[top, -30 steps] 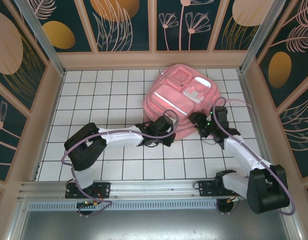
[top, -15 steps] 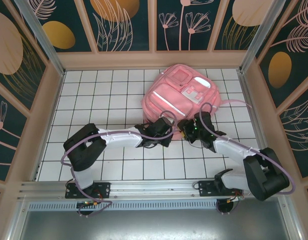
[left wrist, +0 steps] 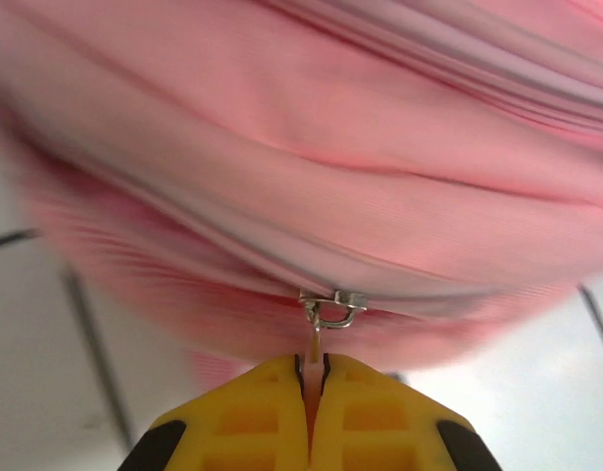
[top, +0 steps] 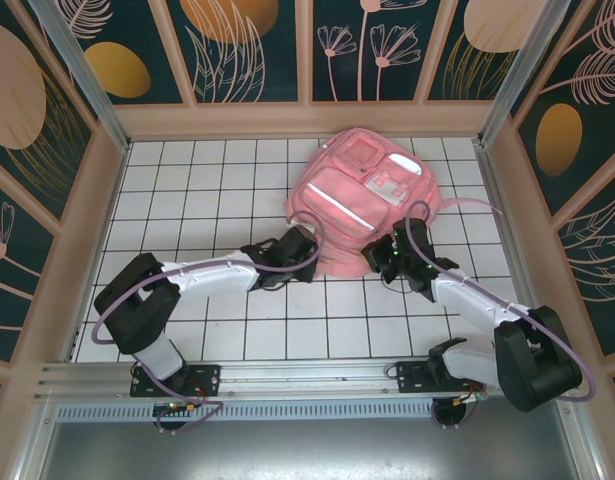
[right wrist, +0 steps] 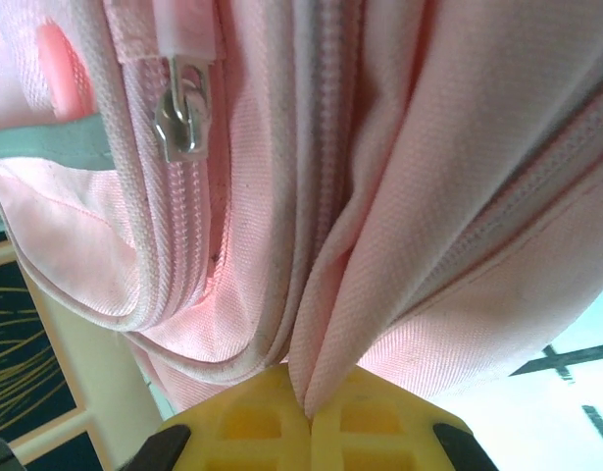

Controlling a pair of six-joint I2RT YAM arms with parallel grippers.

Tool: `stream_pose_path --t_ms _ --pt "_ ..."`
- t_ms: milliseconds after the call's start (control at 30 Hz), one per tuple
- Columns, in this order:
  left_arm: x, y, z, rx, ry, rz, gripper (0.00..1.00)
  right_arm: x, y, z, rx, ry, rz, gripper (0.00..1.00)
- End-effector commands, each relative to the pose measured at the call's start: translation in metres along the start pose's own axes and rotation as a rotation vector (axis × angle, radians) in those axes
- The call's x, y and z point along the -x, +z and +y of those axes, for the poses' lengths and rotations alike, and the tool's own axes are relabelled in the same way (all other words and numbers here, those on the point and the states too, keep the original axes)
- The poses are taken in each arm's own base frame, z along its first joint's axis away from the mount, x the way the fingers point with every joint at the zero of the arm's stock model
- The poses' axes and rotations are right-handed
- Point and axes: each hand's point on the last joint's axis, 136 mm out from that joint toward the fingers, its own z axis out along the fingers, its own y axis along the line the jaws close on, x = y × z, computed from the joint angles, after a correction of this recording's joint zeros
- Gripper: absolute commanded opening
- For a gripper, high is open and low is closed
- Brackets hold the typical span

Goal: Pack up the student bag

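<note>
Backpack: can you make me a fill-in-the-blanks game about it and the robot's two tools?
The backpack lies on a ____ tiled table. The left tool pinches the pull tab of a ____. The right tool is shut on a fold of the backpack's ____.
Missing words: white; zipper; fabric.

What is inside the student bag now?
Nothing inside shows: on the student bag one zipper still looks partly open, but pink fabric covers any contents. The left gripper pinches a zipper pull; the right gripper pinches a fabric fold.
</note>
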Motion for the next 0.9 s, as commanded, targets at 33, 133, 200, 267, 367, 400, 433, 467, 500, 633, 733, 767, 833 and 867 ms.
stream_pose_path --t_ms 33,133,200,267,367,400,433,467,500,633,733,767,833,867 --pt "-0.009 0.002 0.090 0.270 -0.025 0.076 0.00 0.019 -0.008 -0.031 -0.092 0.004 -0.087 0.00" --pt "0.005 0.009 0.117 0.319 -0.060 0.080 0.00 0.017 -0.008 -0.034 -0.098 0.000 -0.072 0.00" --pt "0.025 0.018 0.127 0.335 -0.089 0.063 0.00 0.016 -0.009 -0.033 -0.097 -0.008 -0.071 0.00" --pt "0.042 0.022 0.141 0.349 -0.135 0.043 0.00 0.017 -0.012 -0.033 -0.098 -0.012 -0.076 0.00" --pt "0.061 0.029 0.155 0.331 -0.187 0.036 0.00 0.019 -0.014 -0.035 -0.106 -0.022 -0.077 0.00" --pt "0.066 0.029 0.151 0.301 -0.176 0.032 0.00 0.019 -0.014 -0.035 -0.108 -0.027 -0.075 0.00" --pt "0.070 0.029 0.145 0.267 -0.152 0.025 0.00 0.021 -0.014 -0.035 -0.106 -0.033 -0.072 0.00" --pt "0.072 0.026 0.139 0.232 -0.135 0.018 0.00 0.024 -0.014 -0.035 -0.104 -0.044 -0.068 0.00" --pt "0.072 0.024 0.134 0.207 -0.120 0.014 0.00 0.026 -0.014 -0.035 -0.108 -0.054 -0.065 0.00" --pt "0.057 0.008 0.118 0.118 -0.072 0.021 0.00 0.046 -0.014 -0.031 -0.131 -0.129 -0.071 0.00" --pt "0.039 -0.005 0.094 0.046 -0.041 0.031 0.00 0.066 -0.013 -0.024 -0.161 -0.207 -0.084 0.00" --pt "0.028 -0.006 0.087 0.029 -0.036 0.048 0.00 0.074 -0.013 -0.021 -0.170 -0.233 -0.090 0.00" --pt "0.014 -0.009 0.062 -0.025 -0.020 0.070 0.00 0.092 -0.012 -0.019 -0.195 -0.268 -0.105 0.00" --pt "0.007 -0.010 0.048 -0.055 -0.015 0.079 0.00 0.102 -0.012 -0.018 -0.209 -0.285 -0.116 0.00"
